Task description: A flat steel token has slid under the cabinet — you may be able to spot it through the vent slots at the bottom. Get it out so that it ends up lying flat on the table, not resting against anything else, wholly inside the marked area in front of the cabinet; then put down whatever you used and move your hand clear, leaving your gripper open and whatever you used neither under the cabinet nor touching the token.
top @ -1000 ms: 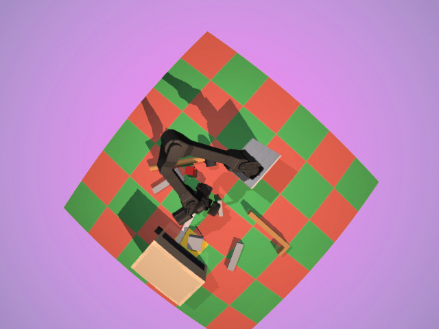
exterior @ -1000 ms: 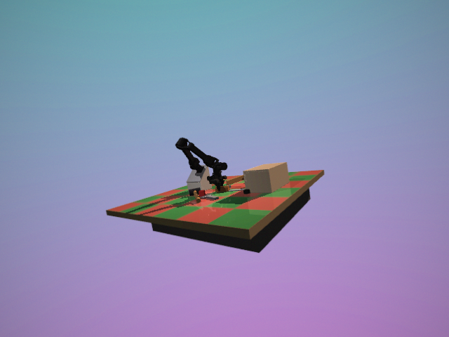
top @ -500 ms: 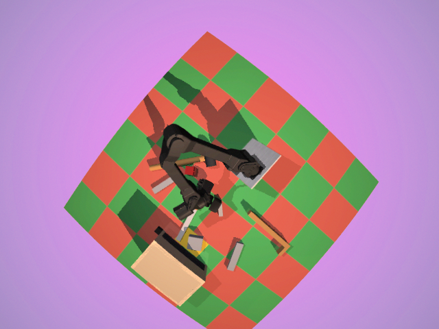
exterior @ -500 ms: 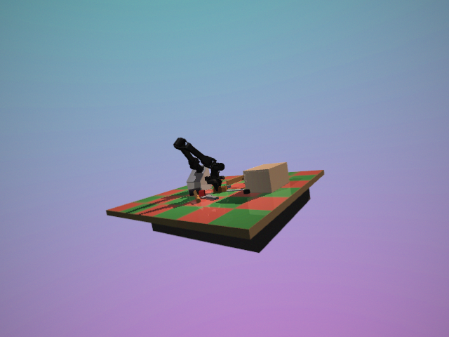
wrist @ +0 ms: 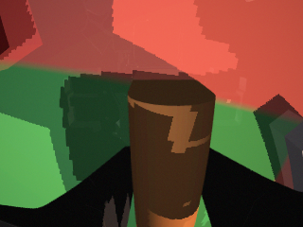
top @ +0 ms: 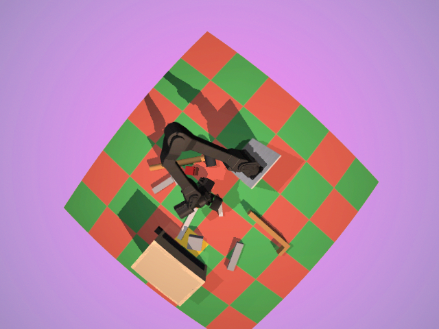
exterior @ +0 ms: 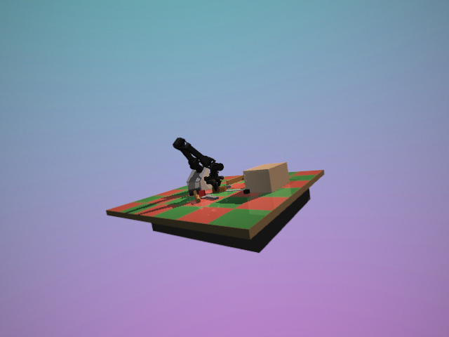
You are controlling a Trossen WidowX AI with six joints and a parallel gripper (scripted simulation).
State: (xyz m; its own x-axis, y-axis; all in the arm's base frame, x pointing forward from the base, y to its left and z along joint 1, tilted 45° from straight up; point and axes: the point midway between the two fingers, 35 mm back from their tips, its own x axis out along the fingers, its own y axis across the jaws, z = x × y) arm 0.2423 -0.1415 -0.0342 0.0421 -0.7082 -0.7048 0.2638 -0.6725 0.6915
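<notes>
My gripper [top: 197, 205] [exterior: 215, 189] [wrist: 165, 154] is shut on the brown-orange round handle [wrist: 170, 123] of a tool, low over the table in front of the cabinet. From under the hand, a thin pale shaft [top: 188, 219] [exterior: 236, 189] runs towards the cabinet [top: 168, 272] [exterior: 258, 179]. Its grey far end lies at the left edge of the yellow marked area [top: 197, 251]. A grey square piece [top: 195, 242] lies on the yellow area, apart from the shaft in the top view. Whether it is fully flat is unclear.
A grey bar [top: 234, 256] lies right of the marked area, and an orange L-shaped stick [top: 267, 229] farther right. A red block [top: 191, 171], another grey bar [top: 162, 184] and an orange rod [top: 155, 166] lie behind the hand. A small white piece [top: 220, 211] is beside the gripper.
</notes>
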